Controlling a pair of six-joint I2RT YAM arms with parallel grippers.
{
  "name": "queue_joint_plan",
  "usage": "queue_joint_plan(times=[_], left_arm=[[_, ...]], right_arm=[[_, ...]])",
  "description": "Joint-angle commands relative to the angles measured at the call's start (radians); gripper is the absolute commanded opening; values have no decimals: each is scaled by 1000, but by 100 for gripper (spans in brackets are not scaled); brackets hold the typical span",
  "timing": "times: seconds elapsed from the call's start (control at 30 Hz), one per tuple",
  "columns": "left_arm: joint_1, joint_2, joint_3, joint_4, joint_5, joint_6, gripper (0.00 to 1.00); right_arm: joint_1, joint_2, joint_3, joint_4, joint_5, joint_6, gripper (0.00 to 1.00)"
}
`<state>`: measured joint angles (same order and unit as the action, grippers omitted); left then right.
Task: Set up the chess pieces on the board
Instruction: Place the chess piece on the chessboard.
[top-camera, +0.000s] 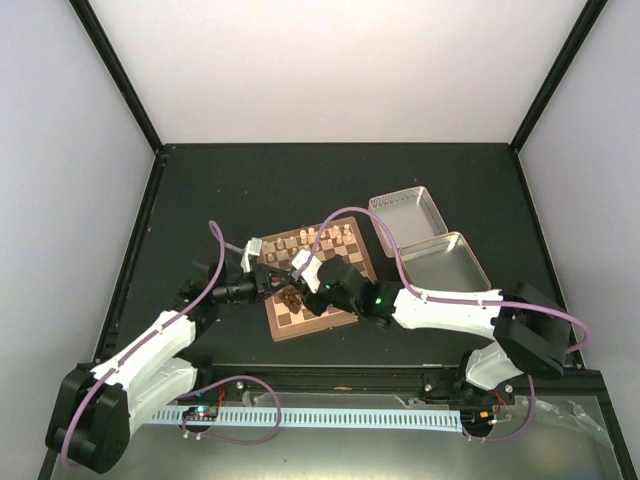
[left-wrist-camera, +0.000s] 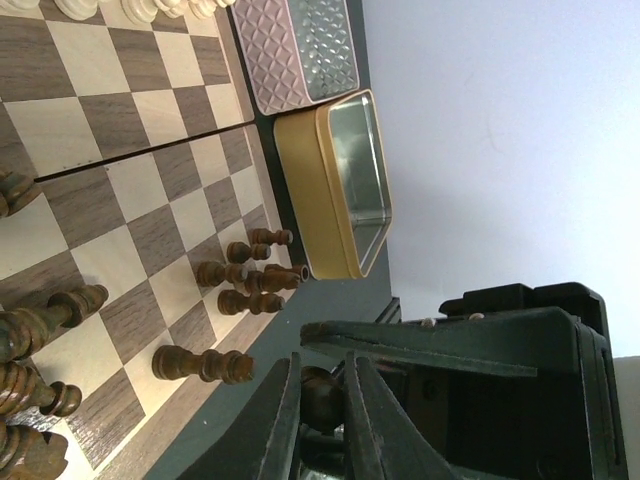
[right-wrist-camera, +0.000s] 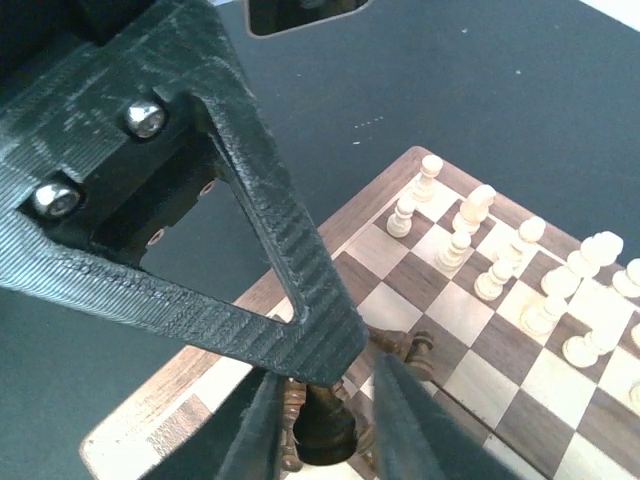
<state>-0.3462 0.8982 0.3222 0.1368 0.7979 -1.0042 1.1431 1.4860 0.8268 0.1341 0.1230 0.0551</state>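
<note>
While shut on dark chessman (left-wrist-camera: 320, 400), left tool (left-wrist-camera: 320, 374) by board (left-wrist-camera: 150, 150); right tool (right-wrist-camera: 325, 402) ajar; black table (top-camera: 250, 190), white walls (top-camera: 340, 70).

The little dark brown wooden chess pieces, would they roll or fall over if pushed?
Probably. The dark brown wooden chess pieces look slim and round, so a nudge would likely tip or roll them; several already seem to lie on the chequered wooden board. They look tiny beside the left pincer, so likely very light.

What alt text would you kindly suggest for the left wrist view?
The left claw is shut on a dark chess piece beside the board. More dark pieces sit on nearby squares, cream pieces line the far side, and a gold tin lies beyond.
</note>
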Motion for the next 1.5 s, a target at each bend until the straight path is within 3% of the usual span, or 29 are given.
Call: queue_joint_plan(times=[0.0, 0.1, 0.33, 0.53, 0.73, 0.97, 1.1, 1.47], left_arm=[[-4, -17, 37, -75, -29, 85, 3], [-4, -41, 67, -156, -95, 156, 3], [-5, -47, 102, -225, -151, 241, 5], [-33, -49, 125, -271, -231, 293, 6], [-208, -33, 186, -317, -453, 376, 6], [-446, 161, 312, -337, -702, 491, 7], [-513, 296, 405, -390, -810, 536, 7], [-554, 532, 497, -399, -819, 581, 7]], right_arm=[[-12, -17, 34, 37, -12, 56, 32], [-42, -73, 19, 16, -72, 117, 46], [-136, -235, -37, 0, -180, 293, 61], [-259, -308, -69, -57, -175, 481, 62], [-302, -352, -103, -121, -72, 547, 62], [-304, -383, -137, -145, -8, 566, 62], [-315, -404, -159, -150, 6, 575, 62], [-343, -423, -185, -154, 11, 573, 63]])
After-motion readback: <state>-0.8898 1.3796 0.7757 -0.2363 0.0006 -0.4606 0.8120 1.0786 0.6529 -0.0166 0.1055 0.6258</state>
